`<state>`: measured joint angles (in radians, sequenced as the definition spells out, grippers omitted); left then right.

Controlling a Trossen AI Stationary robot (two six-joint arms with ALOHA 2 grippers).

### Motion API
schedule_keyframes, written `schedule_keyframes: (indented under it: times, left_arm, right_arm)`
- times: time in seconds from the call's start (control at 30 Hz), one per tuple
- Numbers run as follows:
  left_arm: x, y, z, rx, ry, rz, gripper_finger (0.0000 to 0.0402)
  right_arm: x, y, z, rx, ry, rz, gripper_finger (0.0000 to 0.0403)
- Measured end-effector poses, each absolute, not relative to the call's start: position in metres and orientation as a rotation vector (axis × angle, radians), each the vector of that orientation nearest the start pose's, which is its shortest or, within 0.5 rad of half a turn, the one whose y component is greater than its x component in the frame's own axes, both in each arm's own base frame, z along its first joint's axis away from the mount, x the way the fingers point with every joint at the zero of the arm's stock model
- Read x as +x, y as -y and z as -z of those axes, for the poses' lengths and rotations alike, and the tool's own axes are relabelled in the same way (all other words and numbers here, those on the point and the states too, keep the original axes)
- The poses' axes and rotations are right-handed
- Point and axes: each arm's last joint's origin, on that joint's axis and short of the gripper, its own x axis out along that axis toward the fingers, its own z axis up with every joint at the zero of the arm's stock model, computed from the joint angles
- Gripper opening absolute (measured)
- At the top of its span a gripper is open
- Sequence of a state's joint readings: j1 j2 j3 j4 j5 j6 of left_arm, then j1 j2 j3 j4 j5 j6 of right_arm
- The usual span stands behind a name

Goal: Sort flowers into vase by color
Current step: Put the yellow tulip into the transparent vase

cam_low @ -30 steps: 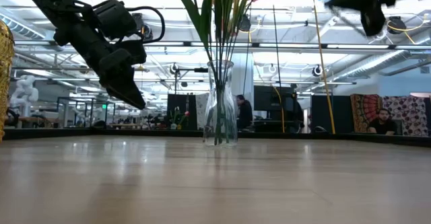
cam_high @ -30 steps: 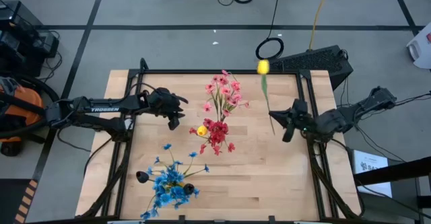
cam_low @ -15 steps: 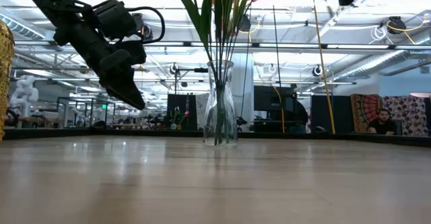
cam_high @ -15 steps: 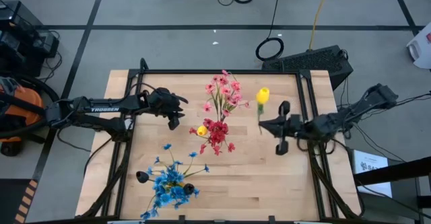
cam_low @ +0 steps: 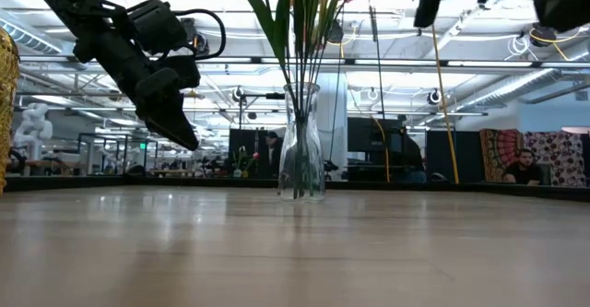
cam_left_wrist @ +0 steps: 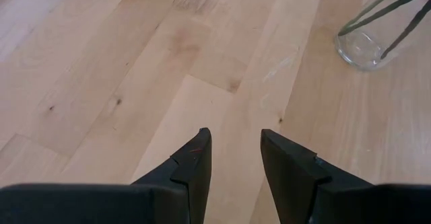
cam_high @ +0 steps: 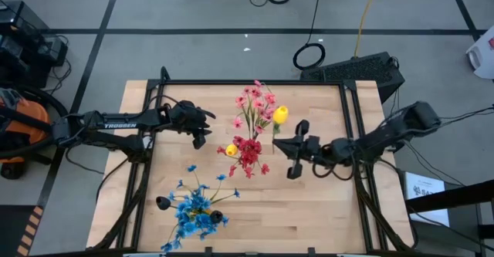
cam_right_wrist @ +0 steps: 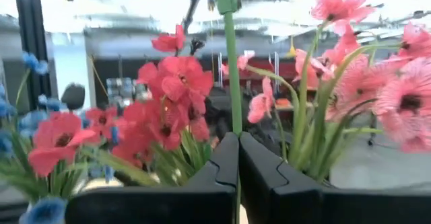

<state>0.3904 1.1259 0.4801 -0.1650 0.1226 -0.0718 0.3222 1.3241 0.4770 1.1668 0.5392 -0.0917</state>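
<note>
My right gripper (cam_high: 276, 143) hovers over the table's middle, just right of the flower bunches, and is shut on a yellow-bud flower (cam_high: 280, 115). The pink bunch (cam_high: 257, 106) stands with its stems in a clear glass vase (cam_low: 302, 150). The red bunch (cam_high: 248, 153), with a second yellow bud (cam_high: 231, 150) beside it, stands nearer. The blue bunch (cam_high: 197, 207) is at the near edge. In the right wrist view the red blossoms (cam_right_wrist: 168, 83) and pink blossoms (cam_right_wrist: 377, 83) are close ahead. My left gripper (cam_left_wrist: 232, 163) hangs open above bare wood left of the vase. My right gripper pinches the flower's thin green stem (cam_right_wrist: 233, 126) between its two fingers. The fingers come in level from the table's right and lie across the stem. The flower is lifted clear of the table, with the stem rising past the fingers and the yellow bud above.
A gold vase (cam_low: 7, 104) shows at the low view's left edge. The glass vase's base (cam_left_wrist: 367, 46) lies just ahead of my left gripper. Bare wood lies on the table's right half (cam_high: 324, 203). Black rails run along the table's edges.
My right gripper has carried the yellow flower from the table's far right toward the left, up to the pink and red bunches. It has turned on the way, so the stem that slanted toward the far edge now stands more upright.
</note>
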Motion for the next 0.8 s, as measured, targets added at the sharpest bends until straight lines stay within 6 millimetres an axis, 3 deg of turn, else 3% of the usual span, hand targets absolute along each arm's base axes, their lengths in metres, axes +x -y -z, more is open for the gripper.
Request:
schedule_keyframes:
  times: [0.23, 0.53, 0.8]
  left_arm:
    - [0.191, -0.075, -0.172, -0.274, -0.778, -0.281, 0.0134]
    - [0.19, -0.075, -0.172, -0.274, -0.78, -0.281, 0.0134]
    - [0.19, -0.075, -0.172, -0.274, -0.781, -0.28, 0.0134]
  right_arm:
    - [0.263, -0.056, -0.223, 0.072, 0.373, 0.252, 0.0]
    - [0.303, -0.049, -0.217, 0.043, 0.379, 0.229, 0.0]
    - [0.315, -0.042, -0.208, 0.014, 0.349, 0.232, 0.0]
